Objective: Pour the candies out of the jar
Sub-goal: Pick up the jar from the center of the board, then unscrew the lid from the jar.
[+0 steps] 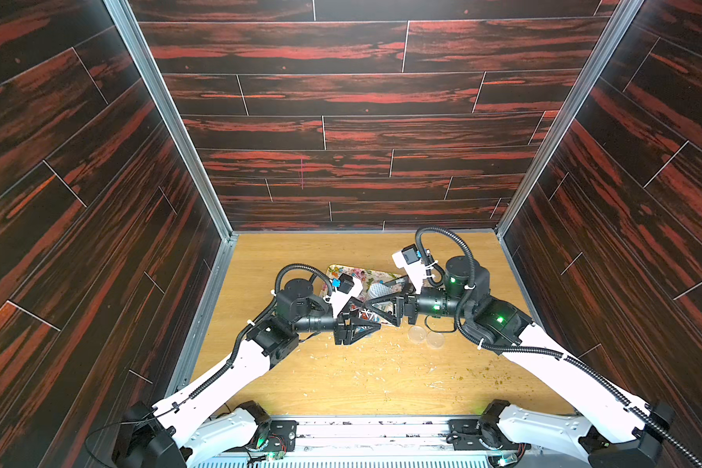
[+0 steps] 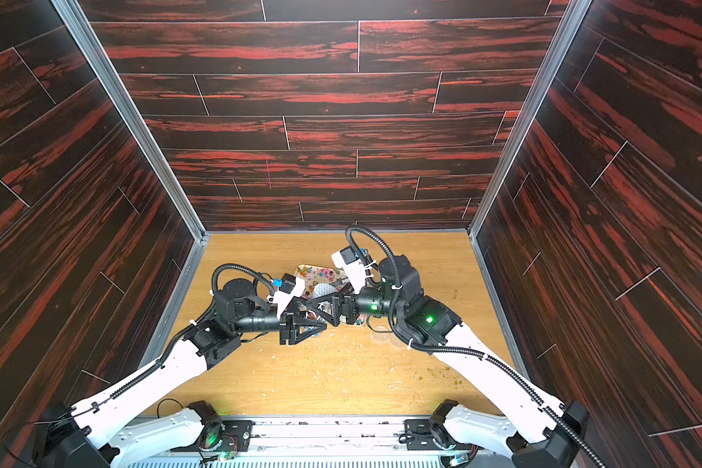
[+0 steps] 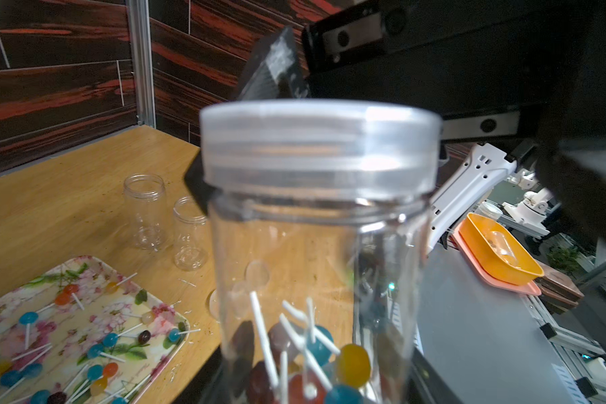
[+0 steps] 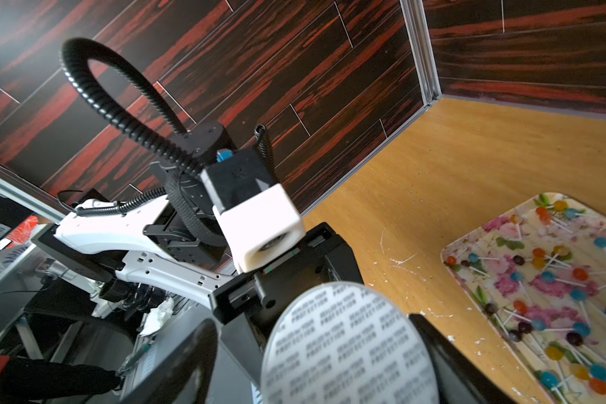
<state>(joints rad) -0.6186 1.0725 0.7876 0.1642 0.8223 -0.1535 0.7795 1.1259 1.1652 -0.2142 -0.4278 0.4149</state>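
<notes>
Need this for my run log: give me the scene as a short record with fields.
jar: clear, lid on, held above the table
lid: translucent, printed seal on top
left gripper: shut on the jar
right gripper: open, fingers either side of the lid
candies: some in the jar, many spread on the tray
tray: floral, flat on the table
empty jars: two, lidless, upright beside the tray
pour: not yet begun for this jar
</notes>
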